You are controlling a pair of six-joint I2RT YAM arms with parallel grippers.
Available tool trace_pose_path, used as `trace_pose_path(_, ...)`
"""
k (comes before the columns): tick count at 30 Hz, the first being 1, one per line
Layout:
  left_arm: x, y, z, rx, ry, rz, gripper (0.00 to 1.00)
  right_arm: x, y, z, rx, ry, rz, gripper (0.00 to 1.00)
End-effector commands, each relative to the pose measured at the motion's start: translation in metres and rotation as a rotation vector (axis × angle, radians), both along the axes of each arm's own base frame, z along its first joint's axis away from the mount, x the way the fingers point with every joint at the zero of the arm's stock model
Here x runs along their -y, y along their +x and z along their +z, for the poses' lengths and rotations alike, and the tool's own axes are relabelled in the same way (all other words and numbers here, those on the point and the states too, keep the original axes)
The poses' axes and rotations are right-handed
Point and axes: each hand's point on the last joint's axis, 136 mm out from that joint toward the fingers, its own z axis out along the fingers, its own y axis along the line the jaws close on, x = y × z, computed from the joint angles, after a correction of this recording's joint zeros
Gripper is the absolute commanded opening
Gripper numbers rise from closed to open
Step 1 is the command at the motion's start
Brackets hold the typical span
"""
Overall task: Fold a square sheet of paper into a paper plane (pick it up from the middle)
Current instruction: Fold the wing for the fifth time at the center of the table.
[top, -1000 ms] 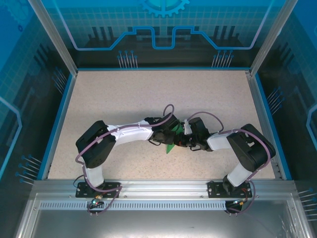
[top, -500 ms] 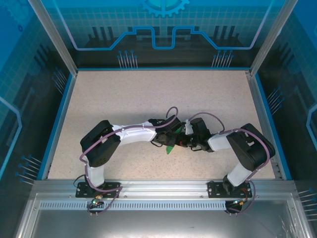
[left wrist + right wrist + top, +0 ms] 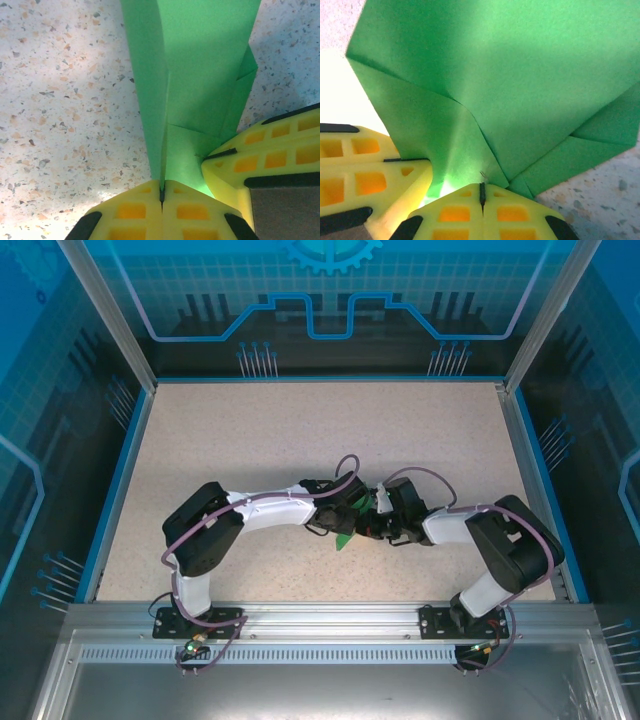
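Green folded paper (image 3: 345, 532) at mid-worktop (image 3: 250, 440), between the two arms, long axis running near-to-far, pointed tip toward the near edge, left jaws pinched shut on its centre fold, right jaws shut on a neighbouring flap

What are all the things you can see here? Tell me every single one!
folded paper: one, bright green, near the middle of the table, pinched between the two tools.
table: one, speckled beige, under everything.
walls: blue see-through panels with line patterns, at the back and sides of the table.
metal rail: one, silver, along the near edge where the arms are bolted.
left arm: one, white and black, bent toward the middle.
right arm: one, white and black, bent toward the middle.
left tool: one, yellow fingers, shut on the paper's folded edge.
right tool: one, yellow fingers, shut on the paper.
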Motion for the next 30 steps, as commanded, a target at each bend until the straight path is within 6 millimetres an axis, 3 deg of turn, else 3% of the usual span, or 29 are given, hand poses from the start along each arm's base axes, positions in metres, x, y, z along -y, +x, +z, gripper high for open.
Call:
trace_pose_path(1, 0.01, 0.003, 0.004, -0.014, -0.032, -0.019, 0.0, 0.015, -0.009, -0.026, -0.071, -0.09, -0.018, 0.0)
trace_pose_path(8, 0.025, -0.002, 0.009, -0.051, -0.112, -0.024, 0.0, 0.018, -0.014, -0.033, -0.091, -0.088, -0.034, 0.0)
trace_pose_path(19, 0.028, -0.008, -0.004, -0.11, -0.151, 0.015, 0.01, 0.015, -0.014, -0.036, -0.108, -0.026, -0.048, 0.0)
trace_pose_path(30, 0.01, -0.005, -0.023, -0.147, -0.139, 0.087, 0.05, 0.015, -0.015, -0.034, -0.106, -0.005, -0.052, 0.0)
